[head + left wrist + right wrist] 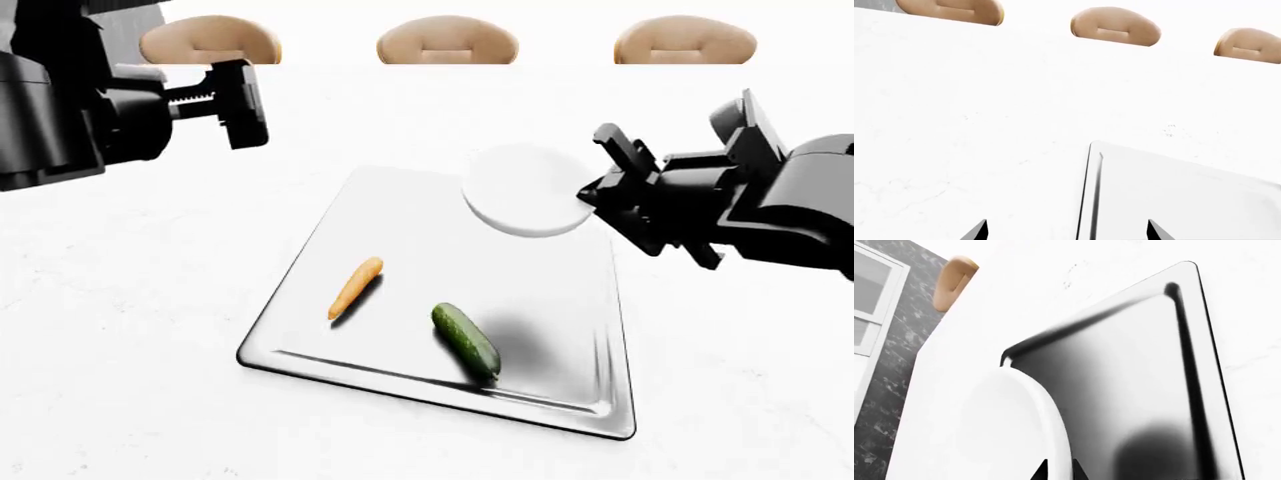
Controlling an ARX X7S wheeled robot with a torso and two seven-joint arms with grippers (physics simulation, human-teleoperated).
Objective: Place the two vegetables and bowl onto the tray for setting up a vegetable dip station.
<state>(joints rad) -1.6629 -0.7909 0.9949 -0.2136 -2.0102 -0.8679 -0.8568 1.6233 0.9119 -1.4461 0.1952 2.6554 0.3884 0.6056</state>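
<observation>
While one smooth orange carrot (355, 288) and one bumpy green cucumber (466, 341) lie on the single rectangular metal tray (400, 215), the right gripper (597, 192) clamps one glossy round bowl (523, 202); the left gripper (243, 102) gapes, holding nothing.

the left gripper (1066, 231) shows only two dark fingertips in its wrist view, the rest cut off at 6 o'clock. the tray (1174, 200) runs off that picture at 4 o'clock. in the right wrist view the bowl (1007, 430) is cut off at 6 o'clock and hides most of the right gripper (1058, 471). the chairs (447, 42) are partly hidden by the table in the head view.
</observation>
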